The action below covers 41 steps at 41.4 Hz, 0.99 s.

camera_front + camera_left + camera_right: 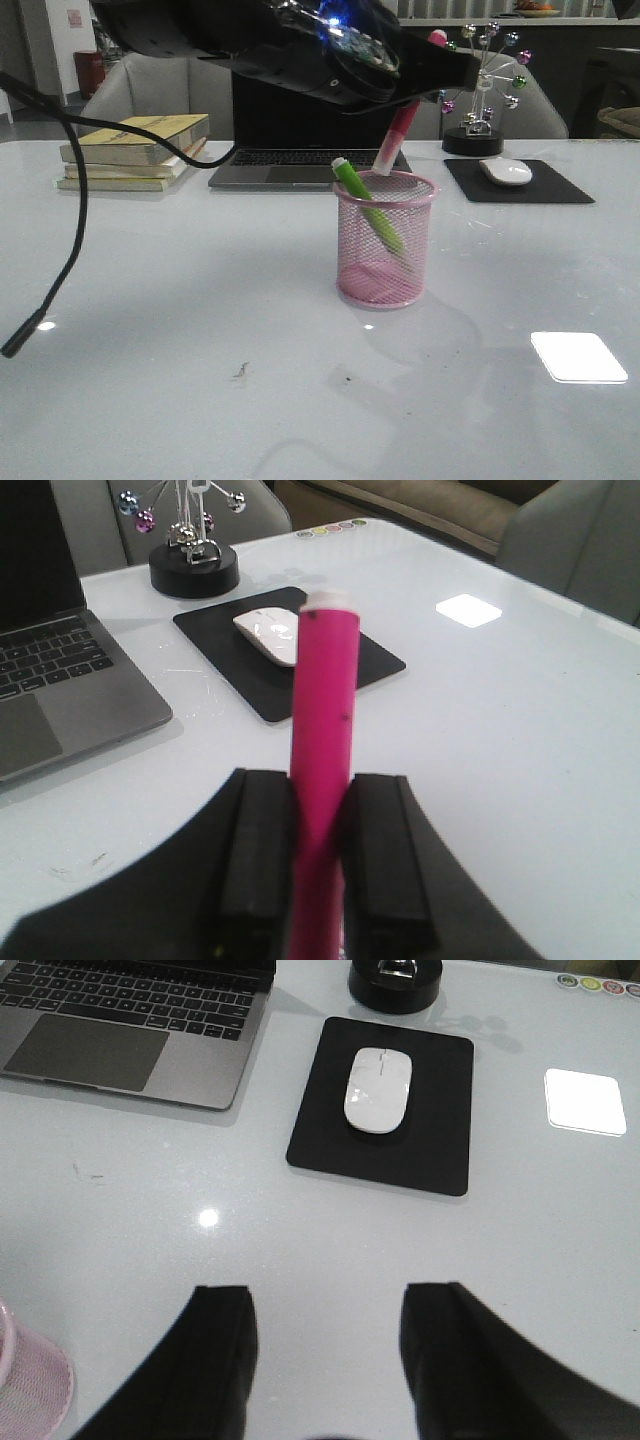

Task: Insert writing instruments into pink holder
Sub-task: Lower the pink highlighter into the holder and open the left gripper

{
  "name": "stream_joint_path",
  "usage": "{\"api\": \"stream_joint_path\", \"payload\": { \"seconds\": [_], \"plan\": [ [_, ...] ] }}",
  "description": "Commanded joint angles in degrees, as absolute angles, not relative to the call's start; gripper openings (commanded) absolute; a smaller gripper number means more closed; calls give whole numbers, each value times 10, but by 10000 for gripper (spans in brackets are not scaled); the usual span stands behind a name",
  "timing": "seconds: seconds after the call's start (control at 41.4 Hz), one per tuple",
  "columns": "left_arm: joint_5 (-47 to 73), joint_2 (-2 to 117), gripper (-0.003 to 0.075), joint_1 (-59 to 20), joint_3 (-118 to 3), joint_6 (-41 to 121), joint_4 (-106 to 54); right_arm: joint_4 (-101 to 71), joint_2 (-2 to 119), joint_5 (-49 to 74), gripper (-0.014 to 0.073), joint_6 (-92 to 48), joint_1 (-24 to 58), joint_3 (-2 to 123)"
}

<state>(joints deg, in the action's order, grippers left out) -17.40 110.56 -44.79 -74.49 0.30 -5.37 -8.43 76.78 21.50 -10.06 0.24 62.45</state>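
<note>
1. Front view: white table point(180, 380) carries all items; the laptop point(290, 160) sits behind the pink holder point(385, 245), with stacked books point(135, 150) off to the holder's left.
2. Left gripper point(320, 880) hangs above the holder, fingers point(255, 860) pinching the magenta marker point(322, 740), whose lower end reaches the holder's rim (contact with the base cannot be told).
3. Right gripper point(325, 1360) hovers beside the holder, fingers spread, nothing between them.
4. Mouse pad point(385, 1105) with white mouse point(377, 1075) lies behind and right of the holder.
5. Green marker point(370, 205) stands inside the holder, leaning left, its pale end above the rim.
</note>
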Motion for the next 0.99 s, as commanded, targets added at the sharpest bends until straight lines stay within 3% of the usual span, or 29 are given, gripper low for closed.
{"api": "stream_joint_path", "payload": {
  "seconds": [0.0, 0.966],
  "plan": [
    [-229, 1073, 99, -453, -760, 0, -58, -83, 746, 176, 447, -105, -2, 641],
    [-237, 1087, 99, -453, -760, 0, -60, -83, 746, 179, 447, -105, -2, 641]
  ]
}}
